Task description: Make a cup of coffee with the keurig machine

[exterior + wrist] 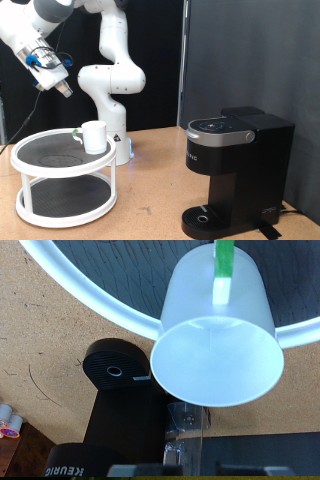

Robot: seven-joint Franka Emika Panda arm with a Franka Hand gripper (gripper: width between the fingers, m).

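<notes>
The white cup [94, 136] stands on the top shelf of a white round two-tier rack [22, 161] at the exterior view's left. A green strip shows at its side. The black keurig machine [235, 168] stands at the exterior view's right, lid down, nothing on its drip tray [205, 217]. My gripper [62, 88] hangs in the air above and to the left of the cup, apart from it. In the wrist view the cup [215, 340] fills the middle with its empty open mouth showing, and the machine [115, 430] lies beyond it. My fingers do not show clearly there.
The robot's white base [112, 95] stands behind the rack. The rack's lower shelf [62, 200] holds nothing visible. Small pale pods [8, 425] lie on the brown tabletop [150, 190] at the edge of the wrist view. A black curtain hangs behind.
</notes>
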